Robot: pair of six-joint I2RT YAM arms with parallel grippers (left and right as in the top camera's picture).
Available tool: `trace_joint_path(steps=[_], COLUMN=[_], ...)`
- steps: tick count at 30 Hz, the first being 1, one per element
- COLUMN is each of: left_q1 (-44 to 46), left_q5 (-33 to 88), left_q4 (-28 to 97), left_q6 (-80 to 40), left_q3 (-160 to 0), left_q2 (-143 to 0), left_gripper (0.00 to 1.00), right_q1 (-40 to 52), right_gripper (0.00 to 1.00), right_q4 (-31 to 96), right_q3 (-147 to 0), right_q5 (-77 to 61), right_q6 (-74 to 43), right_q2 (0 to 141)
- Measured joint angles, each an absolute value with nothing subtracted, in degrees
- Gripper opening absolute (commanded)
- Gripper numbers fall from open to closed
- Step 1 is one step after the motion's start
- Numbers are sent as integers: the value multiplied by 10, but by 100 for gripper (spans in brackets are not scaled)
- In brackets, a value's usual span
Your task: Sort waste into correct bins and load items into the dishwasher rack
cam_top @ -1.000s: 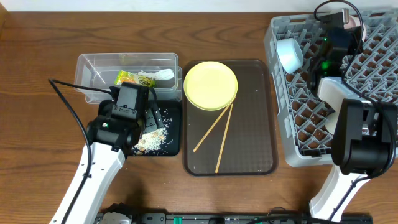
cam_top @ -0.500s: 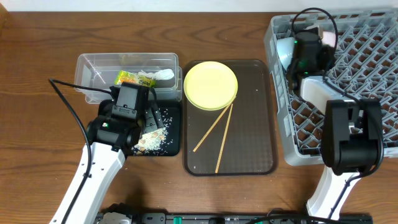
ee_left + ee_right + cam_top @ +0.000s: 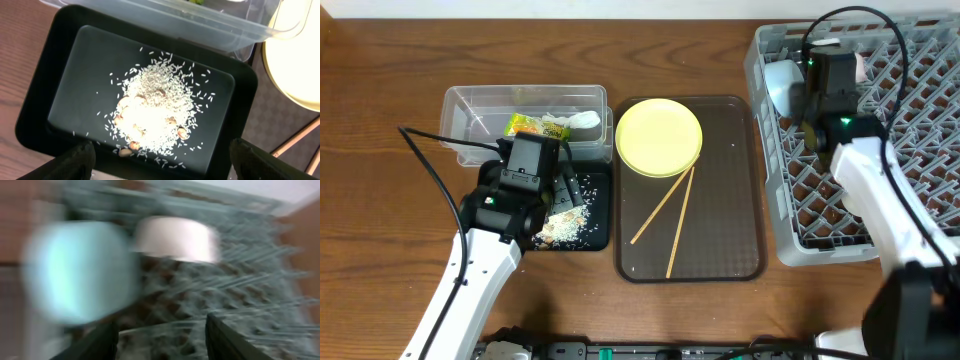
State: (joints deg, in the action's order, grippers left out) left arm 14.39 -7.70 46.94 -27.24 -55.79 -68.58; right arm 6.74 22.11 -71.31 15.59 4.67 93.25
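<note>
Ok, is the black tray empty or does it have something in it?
Not empty: the black tray holds a pile of white rice scraps with a few brownish bits, heaped in its middle.

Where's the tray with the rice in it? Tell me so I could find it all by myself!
Find the big brown serving tray in the middle of the table. Right beside it on the left, a smaller black tray sits just nearer the robot than the clear plastic box. It is the only one holding a heap of white rice.
</note>
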Motion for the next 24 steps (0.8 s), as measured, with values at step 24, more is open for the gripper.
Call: trace_joint_path(steps=[24], left_q1=[144], left_q5=[-77], left_q4=[474], left_q6=[-272], left_q3=[-558], left_q2=[-686], left_gripper=[88], right_q1=[359], right_gripper=[47], right_q4=[468], right_q3=[-713], right_q5=[-38], right_q6=[-303], right_q2=[1074])
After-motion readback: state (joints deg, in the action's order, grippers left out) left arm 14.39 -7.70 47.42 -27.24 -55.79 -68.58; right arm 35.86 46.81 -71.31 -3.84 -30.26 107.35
